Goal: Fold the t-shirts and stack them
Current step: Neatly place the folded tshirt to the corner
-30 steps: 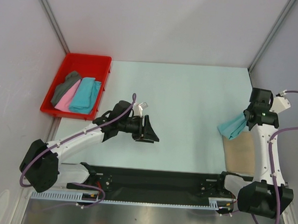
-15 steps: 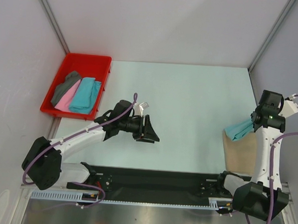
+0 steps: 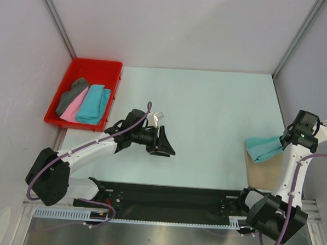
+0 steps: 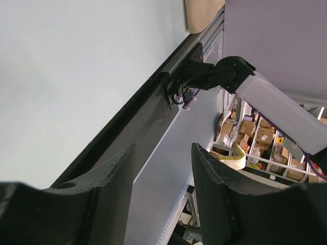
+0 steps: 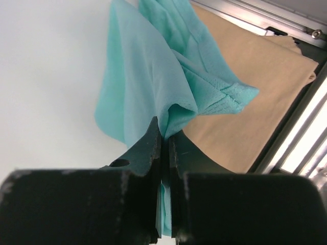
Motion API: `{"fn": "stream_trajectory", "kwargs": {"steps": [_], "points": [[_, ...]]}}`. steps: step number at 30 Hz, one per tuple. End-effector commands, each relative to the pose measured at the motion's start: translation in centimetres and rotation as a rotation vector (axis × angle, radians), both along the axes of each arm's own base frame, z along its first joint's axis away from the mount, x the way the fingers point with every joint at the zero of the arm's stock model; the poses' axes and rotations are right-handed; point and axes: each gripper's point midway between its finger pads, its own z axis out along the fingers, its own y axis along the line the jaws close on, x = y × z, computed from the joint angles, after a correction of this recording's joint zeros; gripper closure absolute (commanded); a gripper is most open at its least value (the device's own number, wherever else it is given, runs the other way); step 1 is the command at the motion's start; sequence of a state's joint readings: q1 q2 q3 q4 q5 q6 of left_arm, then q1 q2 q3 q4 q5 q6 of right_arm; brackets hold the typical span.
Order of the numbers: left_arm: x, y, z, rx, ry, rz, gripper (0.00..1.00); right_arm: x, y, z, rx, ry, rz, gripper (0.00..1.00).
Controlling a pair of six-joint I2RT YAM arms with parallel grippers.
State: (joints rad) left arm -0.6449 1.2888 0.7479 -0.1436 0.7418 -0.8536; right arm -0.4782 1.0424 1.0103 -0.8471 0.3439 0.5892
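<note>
A folded mint green t-shirt hangs from my right gripper, which is shut on a bunched edge of it. It hovers over the far end of a flat tan t-shirt at the table's right edge. My left gripper is open and empty above the table's left-middle, pointing toward the front rail. Dark grey, pink and turquoise t-shirts lie crumpled in the red tray.
The red tray stands at the back left corner beside the left wall. A black rail runs along the near edge between the arm bases. Walls close in the table at the back and both sides.
My right arm has swung right and toward the near edge, carrying the mint green t-shirt to above the tan one. The left arm has barely moved.
</note>
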Motion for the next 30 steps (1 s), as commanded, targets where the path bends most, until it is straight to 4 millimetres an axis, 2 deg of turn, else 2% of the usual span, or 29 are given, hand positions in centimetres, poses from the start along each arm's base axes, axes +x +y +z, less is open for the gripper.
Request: {"fn": "stream_trajectory", "kwargs": {"steps": [1,3,11,16,22,24,26,27,28,29,30], "points": [[0.2,0.0,0.4,-0.031,-0.040,-0.027,0.48,-1.0,-0.5,0.0,-0.015,0.017,0.024,1.00],[0.3,0.1,0.4,-0.029,-0.041,-0.025,0.47,-1.0,-0.8,-0.1,-0.024,0.020,0.029,1.00],[0.3,0.0,0.2,-0.036,-0.029,-0.032,0.48,-2.9,-1.4,-3.6,-0.007,0.114,0.006,1.00],[0.5,0.2,0.1,-0.034,-0.023,-0.031,0.48,-3.5,-1.8,-4.4,0.007,0.124,-0.017,1.00],[0.5,0.2,-0.1,-0.036,-0.017,-0.034,0.48,-4.9,-2.6,-6.1,0.035,0.185,-0.103,1.00],[0.5,0.3,-0.3,-0.032,-0.012,-0.033,0.48,-5.9,-2.9,-6.7,0.041,0.243,-0.153,1.00],[0.5,0.3,-0.4,-0.030,-0.010,-0.031,0.48,-7.9,-3.3,-7.1,0.039,0.317,-0.258,0.76],[0.4,0.4,-0.5,-0.029,-0.007,-0.032,0.47,-8.7,-3.4,-6.8,0.034,0.346,-0.305,0.57],[0.4,0.4,-0.5,-0.029,-0.005,-0.032,0.47,-10.2,-2.9,-6.3,0.058,0.377,-0.414,0.22],[0.4,0.4,-0.5,-0.031,-0.007,-0.032,0.48,-11.3,-3.2,-5.6,0.027,0.421,-0.469,0.07],[0.4,0.4,-0.4,-0.032,-0.007,-0.033,0.47,-11.7,-3.1,-5.4,0.030,0.432,-0.494,0.01]]}}
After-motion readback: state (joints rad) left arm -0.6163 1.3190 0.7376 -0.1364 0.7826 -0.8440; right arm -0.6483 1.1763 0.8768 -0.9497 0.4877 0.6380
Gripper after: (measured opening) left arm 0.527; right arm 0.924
